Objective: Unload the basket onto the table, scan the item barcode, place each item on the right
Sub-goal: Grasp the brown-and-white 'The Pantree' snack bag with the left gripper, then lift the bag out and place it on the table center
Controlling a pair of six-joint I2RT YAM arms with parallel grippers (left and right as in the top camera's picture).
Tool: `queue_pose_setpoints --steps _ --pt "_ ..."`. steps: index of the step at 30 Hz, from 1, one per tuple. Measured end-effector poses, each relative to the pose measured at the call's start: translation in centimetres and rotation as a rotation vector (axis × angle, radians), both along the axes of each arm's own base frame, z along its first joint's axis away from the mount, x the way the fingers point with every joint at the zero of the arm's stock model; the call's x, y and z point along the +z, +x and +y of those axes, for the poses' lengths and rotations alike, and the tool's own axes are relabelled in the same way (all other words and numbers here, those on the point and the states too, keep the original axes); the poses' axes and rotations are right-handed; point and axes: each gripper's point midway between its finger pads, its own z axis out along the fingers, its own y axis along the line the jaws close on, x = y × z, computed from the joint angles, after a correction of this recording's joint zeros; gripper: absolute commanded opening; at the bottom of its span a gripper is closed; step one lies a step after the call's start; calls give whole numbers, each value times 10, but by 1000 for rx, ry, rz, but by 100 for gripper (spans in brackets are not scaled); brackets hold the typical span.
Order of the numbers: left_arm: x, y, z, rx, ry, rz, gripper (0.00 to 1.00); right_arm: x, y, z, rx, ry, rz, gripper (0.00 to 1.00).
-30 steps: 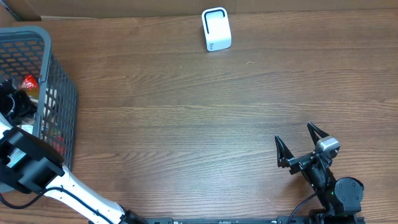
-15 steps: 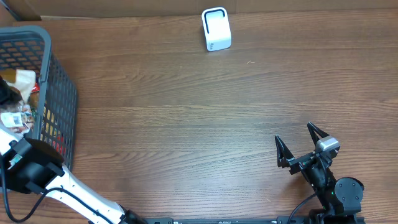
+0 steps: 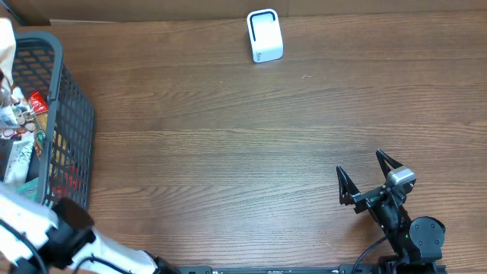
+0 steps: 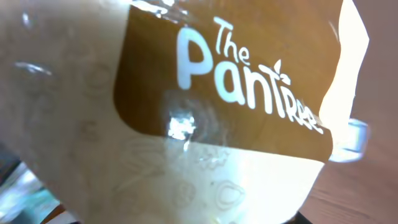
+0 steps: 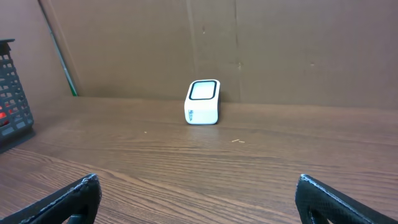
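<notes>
Pantree pouch (image 4: pixel 186 124), held by the unseen left hand, hung over the gray basket (image 3: pixel 76 106) at the left edge of the counter (image 3: pixel 228 152), far from the white scanner (image 3: pixel 265 36), while the right hand (image 3: pixel 359 162) rested wide open.

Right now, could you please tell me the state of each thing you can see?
Scanner: upright, untouched.
Basket: upright, items inside.
Pantree packet: in the air, filling the left wrist view.
Right gripper: open, empty.
</notes>
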Motion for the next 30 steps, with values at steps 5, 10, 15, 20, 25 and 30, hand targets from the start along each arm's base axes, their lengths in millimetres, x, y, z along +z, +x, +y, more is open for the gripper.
queue_pose_setpoints --steps 5,10,15,20,25,30 --pt "67 -10 -89 -203 25 -204 13 0 0 0 0 0 0 100" --pt "94 -13 -192 -479 57 -282 14 0 0 0 0 0 0 100" --pt "80 -8 -268 -656 56 -214 17 0 0 0 0 0 0 100" --pt "25 6 -320 -742 28 -2 18 0 0 0 0 0 0 100" --pt "-61 27 -358 -766 38 275 18 0 0 0 0 0 -1 100" --pt "-140 48 -397 -810 53 416 19 0 0 0 0 0 0 100"
